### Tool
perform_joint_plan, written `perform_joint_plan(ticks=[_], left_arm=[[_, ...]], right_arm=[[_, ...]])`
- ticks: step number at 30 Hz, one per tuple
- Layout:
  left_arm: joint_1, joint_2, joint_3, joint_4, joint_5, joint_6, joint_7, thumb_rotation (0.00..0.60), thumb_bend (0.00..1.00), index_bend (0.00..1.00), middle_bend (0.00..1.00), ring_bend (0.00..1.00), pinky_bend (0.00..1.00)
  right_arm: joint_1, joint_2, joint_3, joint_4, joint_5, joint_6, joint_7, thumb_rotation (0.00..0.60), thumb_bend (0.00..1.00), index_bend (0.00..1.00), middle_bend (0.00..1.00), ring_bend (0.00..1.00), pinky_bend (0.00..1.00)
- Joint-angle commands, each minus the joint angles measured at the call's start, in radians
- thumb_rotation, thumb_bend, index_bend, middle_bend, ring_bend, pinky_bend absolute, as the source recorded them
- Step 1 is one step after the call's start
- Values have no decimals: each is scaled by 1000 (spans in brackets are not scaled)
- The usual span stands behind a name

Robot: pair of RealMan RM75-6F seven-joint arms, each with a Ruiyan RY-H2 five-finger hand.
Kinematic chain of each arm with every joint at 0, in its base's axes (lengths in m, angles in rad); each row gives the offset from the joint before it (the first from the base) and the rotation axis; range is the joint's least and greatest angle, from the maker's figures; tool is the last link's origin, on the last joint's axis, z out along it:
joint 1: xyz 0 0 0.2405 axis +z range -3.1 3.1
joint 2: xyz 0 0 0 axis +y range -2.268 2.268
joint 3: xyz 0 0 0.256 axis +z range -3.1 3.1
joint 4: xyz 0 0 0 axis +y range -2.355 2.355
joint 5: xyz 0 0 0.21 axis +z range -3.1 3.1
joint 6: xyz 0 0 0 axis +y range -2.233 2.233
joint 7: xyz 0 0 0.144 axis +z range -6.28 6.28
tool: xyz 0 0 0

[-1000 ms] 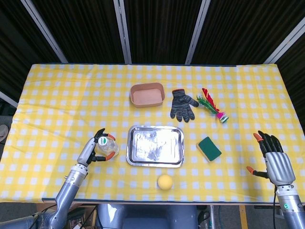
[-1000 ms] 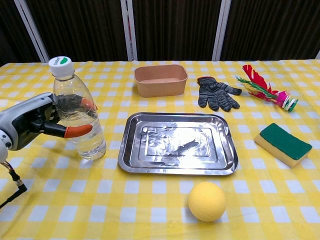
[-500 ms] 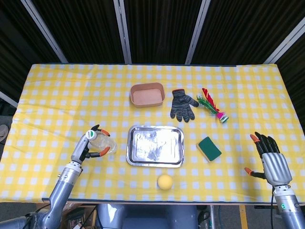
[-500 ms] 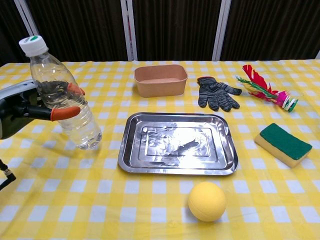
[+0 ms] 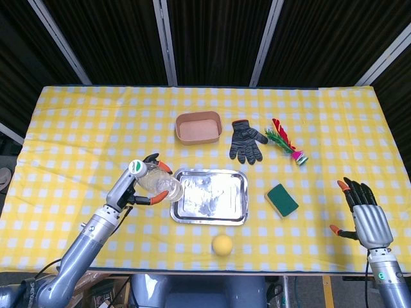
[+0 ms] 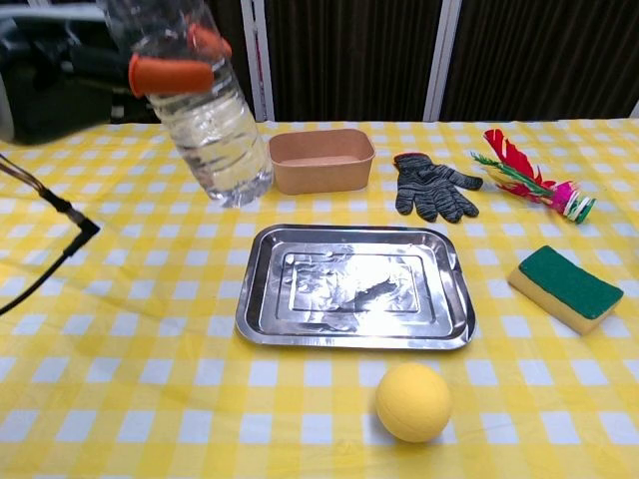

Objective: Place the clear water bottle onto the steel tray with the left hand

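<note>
One clear water bottle (image 5: 157, 182) is gripped by the left robot hand (image 5: 133, 190), held above the worktop, tilted, its base over the left edge of the steel tray (image 5: 210, 196). Rightward travel and lowering are judged outstanding.

A table (image 5: 77, 128) fills the middle of the head view, covered edge to edge by a yellow-and-white checked cloth (image 5: 334, 115). Behind it, across the top of the frame, stand dark ribbed wall panels (image 5: 212, 38) split by pale slanted metal bars (image 5: 165, 38). In the chest view the same dark panels (image 6: 349, 60) rise beyond the table's far edge. The light is even and bright.
</note>
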Motion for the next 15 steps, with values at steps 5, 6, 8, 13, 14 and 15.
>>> perform_joint_plan(ticks=[5,6,8,13,14,15], left_arm=[[-30,184,-120,-203,-61,103,144,600,477,493,463,0,0],[-25,197,-125,-203,-45,99,127,600,477,493,463,0,0],[-11,216,-117,-203,-35,93,105,600,476,493,461,0,0],[15,246,-53,-203,-95,39,48,600,476,493,459,0,0],[20,250,-36,-200,-107,27,42,600,476,493,459,0,0],[24,249,-13,-177,-117,8,34,600,476,493,459,0,0]], right_arm=[[0,-1,-2,-7,-6,3,-6,600,49,54,0,0,0],[0,-1,-2,-7,-5,4,-6,600,49,54,0,0,0],[0,-1,-2,-6,-3,3,-6,600,49,54,0,0,0],[0,0,0,-6,0,2,-6,600,49,54,0,0,0],[0,0,0,-6,0,3,-5,600,49,54,0,0,0],[-1,1,0,-7,0,4,-5,600,49,54,0,0,0]])
